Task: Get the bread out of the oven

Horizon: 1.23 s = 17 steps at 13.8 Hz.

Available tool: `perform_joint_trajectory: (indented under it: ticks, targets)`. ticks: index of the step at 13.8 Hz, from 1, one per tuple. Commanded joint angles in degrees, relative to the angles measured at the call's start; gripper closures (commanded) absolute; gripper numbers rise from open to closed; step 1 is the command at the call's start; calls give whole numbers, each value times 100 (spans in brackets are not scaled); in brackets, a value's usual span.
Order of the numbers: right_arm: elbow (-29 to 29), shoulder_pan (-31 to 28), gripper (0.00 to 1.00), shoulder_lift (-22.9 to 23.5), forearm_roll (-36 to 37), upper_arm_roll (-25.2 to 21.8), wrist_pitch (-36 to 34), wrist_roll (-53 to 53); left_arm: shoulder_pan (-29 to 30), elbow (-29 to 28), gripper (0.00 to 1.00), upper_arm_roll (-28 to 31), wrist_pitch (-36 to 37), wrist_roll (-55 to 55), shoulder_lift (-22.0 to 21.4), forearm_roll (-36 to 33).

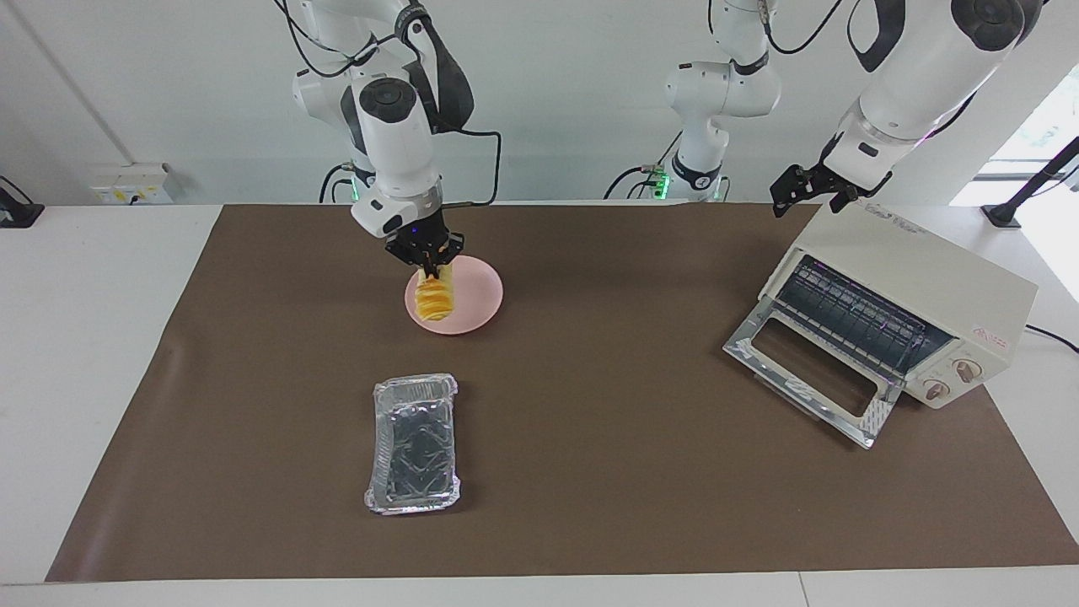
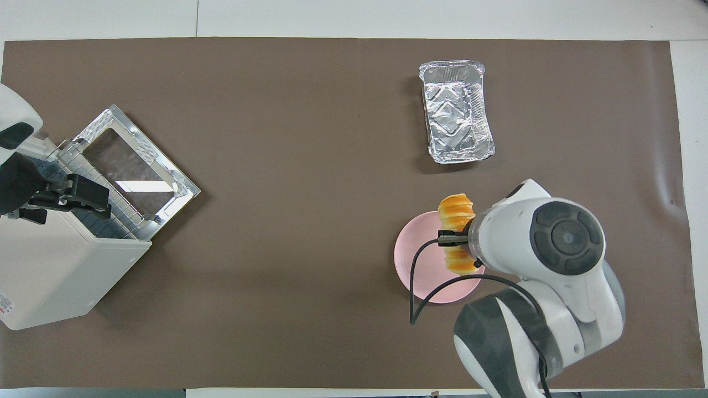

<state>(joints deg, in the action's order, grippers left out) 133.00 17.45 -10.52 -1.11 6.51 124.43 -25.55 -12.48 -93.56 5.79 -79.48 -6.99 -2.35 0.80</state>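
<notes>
White wall [image 1: 548, 101], perhaps bright window [image 1: 1041, 126]

We see a wide bare stretch of brown mat [image 1: 607, 438] between the foil tray [image 1: 414, 444] and the oven [image 1: 906, 303]; a gripper can pass there freely. The oven's door [image 1: 809, 371] lies dropped open on the mat in front of it, blocking low passage there, while the opening above it stands unobstructed. The left gripper [image 1: 809, 187] hangs over the oven's top. Over the pink plate [image 1: 476, 295], nearer the robots than the tray, the right gripper [image 1: 432, 268] and its hanging bread [image 1: 433, 297] fill the air.
</notes>
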Motion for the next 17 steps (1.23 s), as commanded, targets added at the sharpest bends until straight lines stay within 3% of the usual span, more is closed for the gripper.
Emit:
perform_joint_trajectory:
  ticks: [1,6,11,12,13,16,17]
  targets:
    - [946,241,100,-407,-100,-1,818,-284,17,-66,0,10,-77,14,-90,26]
    - [1018,241,100,365,-92,-10,1864,-240,17,-74,0,10,-77,14,-90,26]
    - [1026,241,100,437,-92,-10,1927,-223,17,-66,0,10,-77,14,-90,26]
    - [1018,241,38,437,-100,-10,1919,-223,17,-66,0,10,-77,14,-90,26]
    - [991,241,0,437,-92,-1,1893,-249,17,-74,0,10,-77,14,-90,26]
    - [808,241,0,437,-92,-10,1761,-249,17,-74,0,10,-77,5,-90,26]
    - [493,189,0,429,-92,-10,1412,-249,17,-75,0,10,-77,14,-90,26]
